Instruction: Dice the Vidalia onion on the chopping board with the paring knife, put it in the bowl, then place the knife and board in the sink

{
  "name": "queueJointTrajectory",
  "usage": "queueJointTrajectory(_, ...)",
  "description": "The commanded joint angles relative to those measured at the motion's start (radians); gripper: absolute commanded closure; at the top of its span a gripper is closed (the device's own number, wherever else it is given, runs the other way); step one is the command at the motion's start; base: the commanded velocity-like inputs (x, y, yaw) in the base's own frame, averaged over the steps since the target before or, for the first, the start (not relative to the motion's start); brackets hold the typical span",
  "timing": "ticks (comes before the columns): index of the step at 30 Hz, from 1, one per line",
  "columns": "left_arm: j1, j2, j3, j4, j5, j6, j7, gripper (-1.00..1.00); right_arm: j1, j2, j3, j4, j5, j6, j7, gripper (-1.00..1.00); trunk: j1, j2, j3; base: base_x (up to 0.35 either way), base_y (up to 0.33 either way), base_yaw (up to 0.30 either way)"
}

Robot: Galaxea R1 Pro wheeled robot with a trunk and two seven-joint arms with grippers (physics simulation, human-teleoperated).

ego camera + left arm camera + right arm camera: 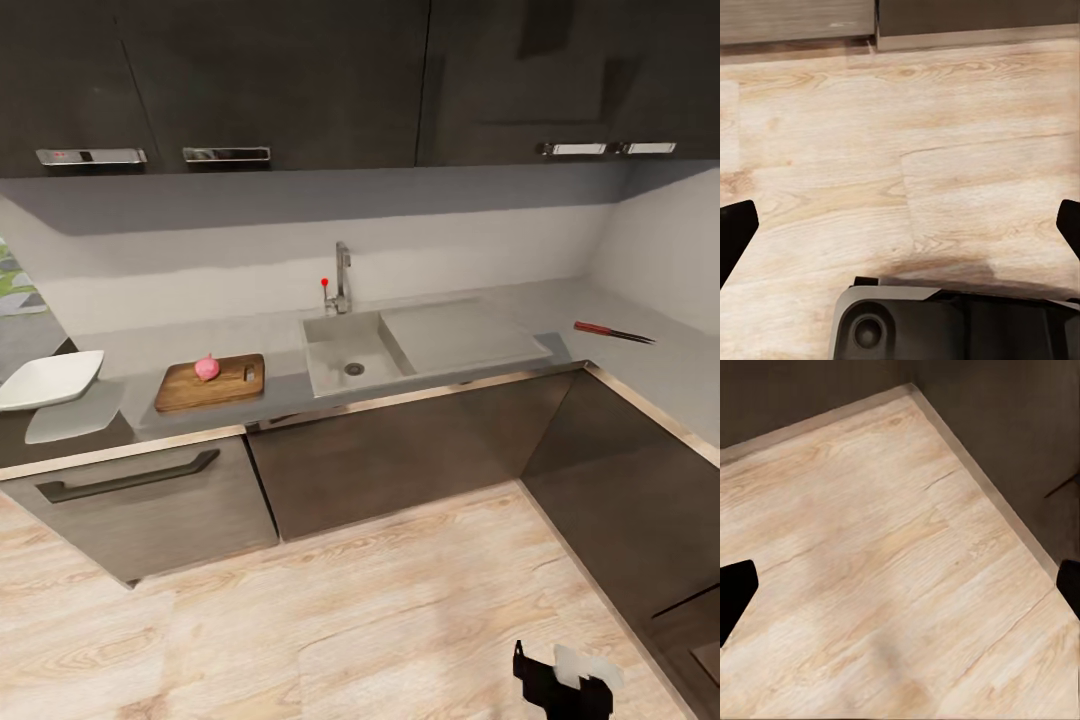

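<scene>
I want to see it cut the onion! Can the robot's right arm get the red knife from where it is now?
Probably not yet. The paring knife lies on the far countertop, while the right gripper hangs open, low over the wooden floor. Nothing blocks it; the robot looks too far back.

**A dark corner kitchen over pale wood**

We see a pale wood-plank floor (330, 610) running up to dark brown base cabinets (400, 460) set in an L. Above, dark wall cupboards with chrome handles (227, 154) overhang a plain light grey wall (200, 270).
</scene>
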State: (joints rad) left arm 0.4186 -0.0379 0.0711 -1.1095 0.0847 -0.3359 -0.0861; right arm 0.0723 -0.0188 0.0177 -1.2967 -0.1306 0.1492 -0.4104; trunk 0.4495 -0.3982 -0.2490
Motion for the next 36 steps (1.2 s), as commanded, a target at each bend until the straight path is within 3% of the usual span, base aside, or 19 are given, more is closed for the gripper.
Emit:
queueJointTrajectory(1, 0.000, -0.001, 0.003, 0.000, 0.009, 0.000, -0.009, -1.00, -0.019, -0.001, 0.001, -0.032, -0.008, 0.034, -0.018, -1.00, 0.001, -0.002, -0.002, 0.000, 0.000, 0.000)
queueJointTrajectory(3, 0.000, -0.002, 0.003, 0.005, 0.009, 0.000, -0.009, -1.00, -0.083, -0.002, 0.001, -0.090, -0.008, 0.118, -0.061, -1.00, 0.001, -0.002, -0.002, 0.000, 0.000, 0.000)
queueJointTrajectory(7, 0.000, -0.003, 0.004, 0.018, 0.008, 0.000, -0.009, -1.00, -0.305, 0.000, 0.001, -0.144, -0.014, 0.313, -0.188, -1.00, 0.001, -0.002, -0.002, 0.000, 0.000, 0.000)
queueJointTrajectory(10, 0.000, -0.003, 0.003, 0.019, 0.008, 0.000, -0.009, -1.00, -0.419, 0.004, 0.002, -0.150, -0.017, 0.388, -0.225, -1.00, 0.001, -0.002, -0.002, 0.000, 0.000, 0.000)
queueJointTrajectory(11, 0.000, -0.003, 0.002, 0.020, 0.007, 0.000, -0.009, -1.00, -0.479, 0.005, 0.002, -0.150, -0.017, 0.426, -0.235, -1.00, 0.001, -0.002, -0.002, 0.000, 0.000, 0.000)
queueJointTrajectory(12, 0.000, -0.003, 0.001, 0.022, 0.007, 0.000, -0.009, -1.00, -0.629, 0.007, 0.002, -0.142, -0.017, 0.509, -0.249, -1.00, 0.001, -0.002, -0.002, 0.000, 0.000, 0.000)
queueJointTrajectory(14, 0.000, -0.004, 0.001, 0.024, 0.007, 0.000, -0.009, -1.00, -0.741, 0.007, 0.002, -0.121, -0.017, 0.548, -0.258, -1.00, 0.001, -0.002, -0.002, 0.000, 0.000, 0.000)
queueJointTrajectory(15, 0.000, -0.004, 0.001, 0.024, 0.007, 0.000, -0.009, -1.00, -0.768, 0.008, 0.002, -0.112, -0.017, 0.553, -0.263, -1.00, 0.001, -0.002, -0.002, 0.000, 0.000, 0.000)
queueJointTrajectory(18, 0.000, -0.004, 0.001, 0.027, 0.007, 0.000, -0.009, -1.00, -0.958, 0.007, 0.001, -0.029, -0.026, 0.570, -0.325, -1.00, 0.001, -0.002, -0.002, 0.006, -0.019, 0.000)
queueJointTrajectory(19, 0.000, -0.004, 0.001, 0.027, 0.007, 0.000, -0.009, -1.00, -0.983, 0.007, 0.001, -0.016, -0.032, 0.571, -0.334, -1.00, 0.001, -0.002, -0.002, 0.033, -0.059, 0.000)
queueJointTrajectory(20, 0.000, -0.004, 0.001, 0.028, 0.007, -0.001, -0.009, -1.00, -1.072, 0.007, 0.001, 0.037, -0.066, 0.573, -0.373, -1.00, 0.001, -0.002, -0.002, 0.093, -0.112, 0.000)
queueJointTrajectory(23, 0.000, -0.004, 0.001, 0.027, 0.007, -0.001, -0.010, -1.00, -1.162, 0.005, 0.001, 0.087, -0.131, 0.574, -0.432, -1.00, 0.001, -0.002, -0.002, 0.131, -0.146, 0.000)
queueJointTrajectory(28, 0.000, -0.004, 0.001, 0.027, 0.007, -0.002, -0.011, -1.00, -1.201, 0.009, 0.005, 0.096, -0.223, 0.575, -0.502, -1.00, 0.001, -0.002, -0.002, 0.188, -0.193, 0.000)
queueJointTrajectory(36, 0.000, -0.004, 0.001, 0.028, 0.007, -0.001, -0.011, -1.00, -1.203, 0.026, 0.005, 0.102, -0.232, 0.575, -0.510, -1.00, 0.001, -0.002, -0.002, 0.214, -0.204, 0.000)
